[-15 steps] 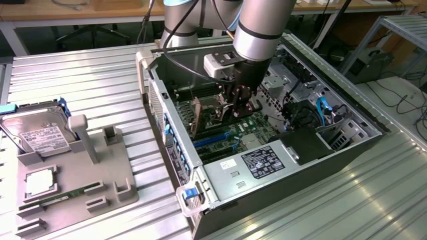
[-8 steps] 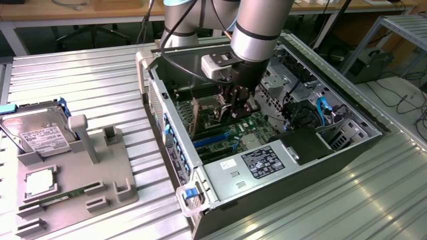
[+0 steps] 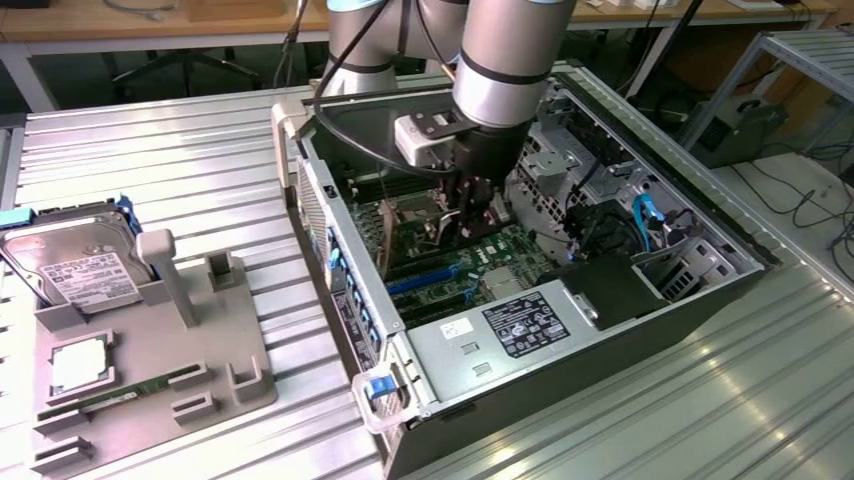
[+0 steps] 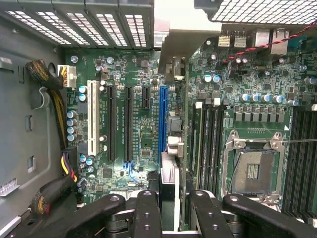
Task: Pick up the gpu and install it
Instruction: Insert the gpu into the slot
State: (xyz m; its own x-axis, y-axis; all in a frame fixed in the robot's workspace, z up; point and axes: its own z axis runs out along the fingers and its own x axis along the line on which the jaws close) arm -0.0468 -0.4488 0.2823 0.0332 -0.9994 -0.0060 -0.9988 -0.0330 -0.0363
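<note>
My gripper [image 3: 467, 222] reaches down into the open computer case [image 3: 350, 290], just above the motherboard. In the wrist view the gpu [image 4: 169, 181] shows edge-on as a thin card between the two black fingers [image 4: 146, 213], and my gripper [image 4: 176, 210] is shut on it. Its pale metal end bracket [image 4: 174, 42] lies against the case's rear slot openings. The card hangs beside the long blue slot [image 4: 162, 116], toward the processor socket, and runs along it.
Black expansion slots [image 4: 128, 121] and a white one [image 4: 91, 116] lie beside the blue slot, with a cable bundle [image 4: 52, 106] further out. The processor socket [image 4: 252, 171] is on the other side. A grey tray [image 3: 234, 385] at the exterior view's left holds a hard drive [image 3: 78, 268] and a memory stick [image 3: 114, 398].
</note>
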